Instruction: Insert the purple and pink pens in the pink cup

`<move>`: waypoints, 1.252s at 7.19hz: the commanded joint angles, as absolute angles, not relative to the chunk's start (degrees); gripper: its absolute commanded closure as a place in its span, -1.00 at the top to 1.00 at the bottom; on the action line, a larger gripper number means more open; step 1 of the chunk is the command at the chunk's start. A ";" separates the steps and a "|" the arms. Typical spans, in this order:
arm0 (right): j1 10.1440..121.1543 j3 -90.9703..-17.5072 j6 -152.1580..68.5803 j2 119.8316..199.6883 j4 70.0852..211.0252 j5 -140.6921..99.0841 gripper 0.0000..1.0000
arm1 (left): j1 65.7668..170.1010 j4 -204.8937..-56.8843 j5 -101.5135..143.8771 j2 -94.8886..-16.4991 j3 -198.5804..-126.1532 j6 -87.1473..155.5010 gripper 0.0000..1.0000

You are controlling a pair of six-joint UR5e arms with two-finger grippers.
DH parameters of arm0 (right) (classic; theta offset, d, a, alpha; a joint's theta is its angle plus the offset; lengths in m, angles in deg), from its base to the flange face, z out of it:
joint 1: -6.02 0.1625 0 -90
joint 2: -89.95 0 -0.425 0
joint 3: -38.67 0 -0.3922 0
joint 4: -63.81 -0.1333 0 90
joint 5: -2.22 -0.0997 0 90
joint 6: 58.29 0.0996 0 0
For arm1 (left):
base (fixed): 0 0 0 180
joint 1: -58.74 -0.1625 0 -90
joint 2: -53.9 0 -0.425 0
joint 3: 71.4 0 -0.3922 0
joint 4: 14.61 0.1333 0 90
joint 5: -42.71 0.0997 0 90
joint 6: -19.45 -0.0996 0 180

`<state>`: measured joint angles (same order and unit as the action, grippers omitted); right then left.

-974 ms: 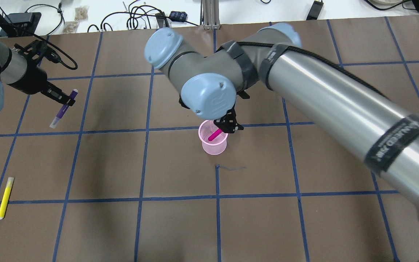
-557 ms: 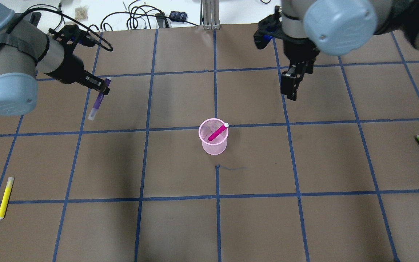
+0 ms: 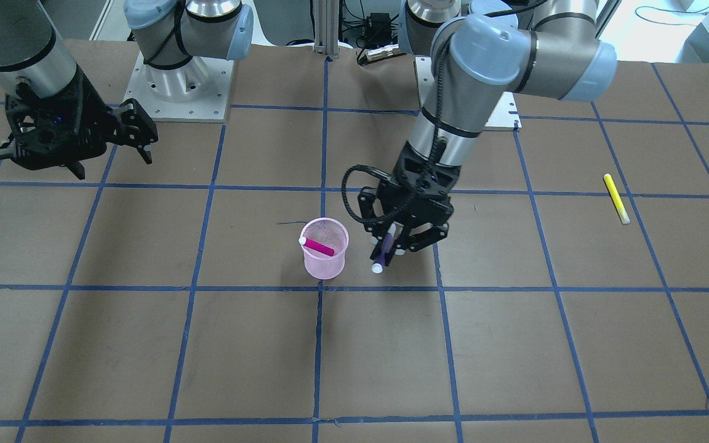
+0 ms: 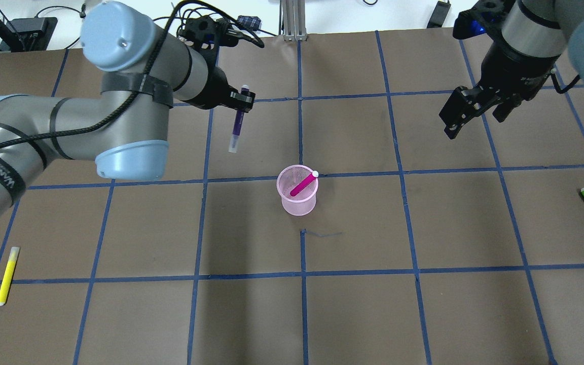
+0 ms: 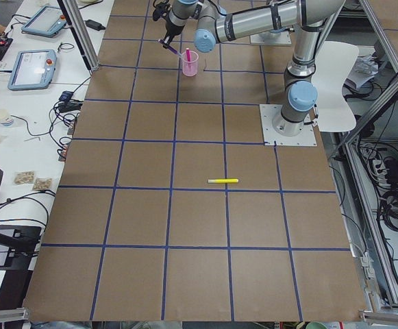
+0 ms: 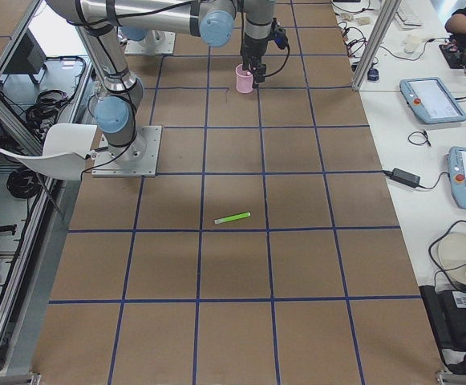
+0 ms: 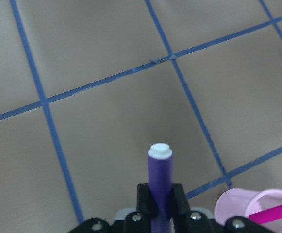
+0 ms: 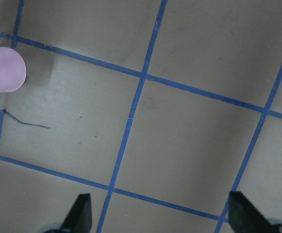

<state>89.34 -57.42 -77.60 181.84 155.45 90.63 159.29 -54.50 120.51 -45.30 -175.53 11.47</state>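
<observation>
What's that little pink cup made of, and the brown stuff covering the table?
The small pink cup looks like fine mesh, wire or plastic, I can't tell which: a tiny grid pattern shows on its pale wall. The brown table cover looks like matte paper or card: flat, without shine. Blue tape lines mark it into squares.

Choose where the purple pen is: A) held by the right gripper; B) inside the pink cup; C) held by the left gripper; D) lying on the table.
C: the left gripper is shut on the purple pen; the pink cup holds only the pink pen.
</observation>
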 commanded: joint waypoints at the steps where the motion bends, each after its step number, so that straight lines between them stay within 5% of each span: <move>1: 89.86 -63.61 -68.41 186.00 158.98 90.02 1.00 | 164.20 -37.56 122.77 -45.33 -182.18 20.37 -1.00; 3: 92.23 -62.59 -65.94 186.28 160.05 90.54 1.00 | 164.73 -24.84 122.78 -44.98 -189.24 24.19 -1.00; 9: 92.59 -60.64 -65.85 186.36 157.67 90.20 1.00 | 166.58 -11.99 124.19 -51.65 -192.33 26.21 -1.00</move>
<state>92.50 -59.63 -65.84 185.99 157.89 90.48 166.35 -14.51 123.65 -50.32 -191.39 26.22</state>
